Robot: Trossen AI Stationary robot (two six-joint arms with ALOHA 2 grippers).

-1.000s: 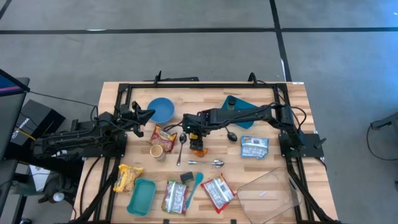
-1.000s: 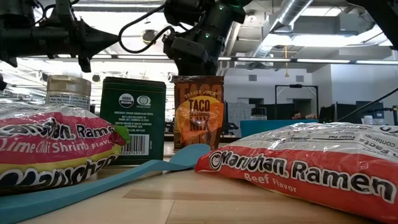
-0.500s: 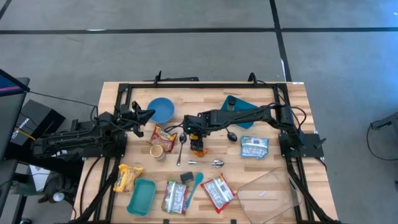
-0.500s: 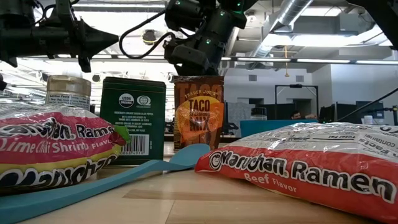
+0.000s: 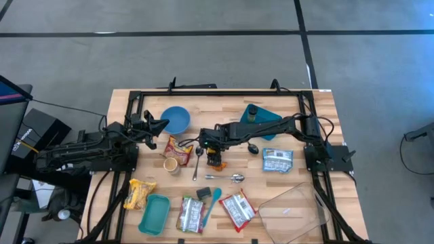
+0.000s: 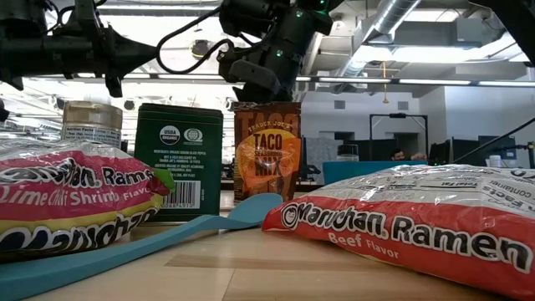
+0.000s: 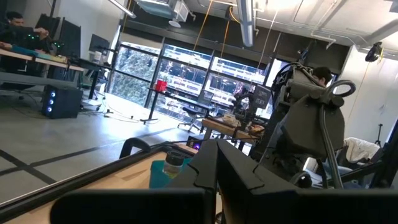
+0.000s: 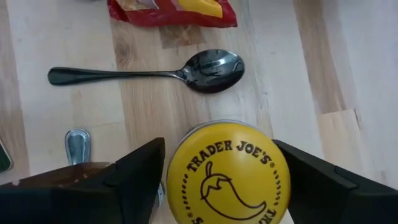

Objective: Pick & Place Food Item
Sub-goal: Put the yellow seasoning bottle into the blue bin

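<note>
The left gripper (image 5: 161,124), fingers closed on nothing, hangs near the table's (image 5: 319,108) left edge beside the blue bowl (image 5: 176,119). Mid-table, the right gripper (image 5: 211,150) spreads wide around the upright taco seasoning can (image 8: 228,175), its fingers (image 8: 134,171) flanking the yellow lid.

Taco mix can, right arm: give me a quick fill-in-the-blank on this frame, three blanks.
1. The right pincer stands open, one finger on either side of the can's ____ lid.
2. The brand name printed on the taco seasoning can is ____.
3. On the wood just beyond the can in the right wrist view lies a dark metal ____.

Missing words: yellow; Trader Joe's; spoon
</note>
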